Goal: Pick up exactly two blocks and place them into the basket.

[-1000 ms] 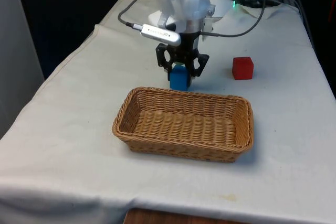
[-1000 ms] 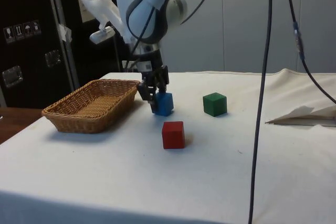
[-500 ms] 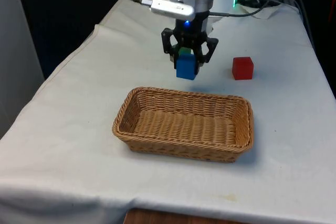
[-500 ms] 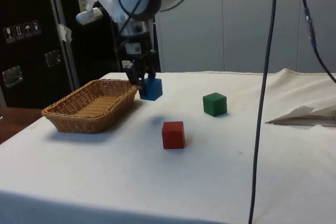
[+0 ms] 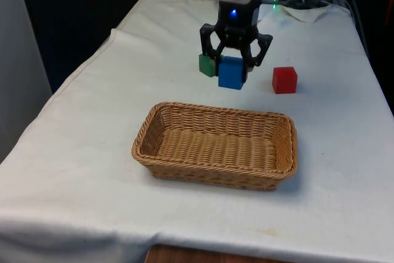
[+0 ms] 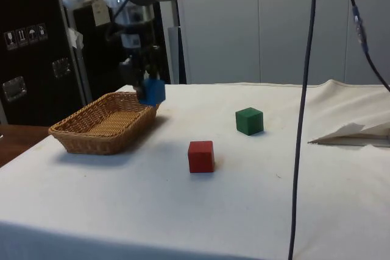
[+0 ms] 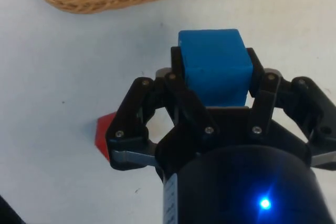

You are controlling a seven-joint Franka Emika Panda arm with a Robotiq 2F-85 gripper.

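Table: your white cloth (image 5: 92, 152) covers the whole surface, and everything else stands on it or hangs above it.
Basket: the wicker basket (image 5: 215, 146) sits on the near half in the front view, with nothing in it.
Gripper: your gripper (image 5: 233, 72) hangs in the air beyond the basket's far rim, fingers clamped on two opposite sides of the blue block (image 5: 232, 72).
Blue block: you have it lifted clear of the cloth, not over the basket's inside.
Red block: it (image 5: 284, 80) rests on the cloth at the front view's right of the gripper.
Green block: it (image 6: 249, 120) rests on the cloth farther back, well apart from the basket.
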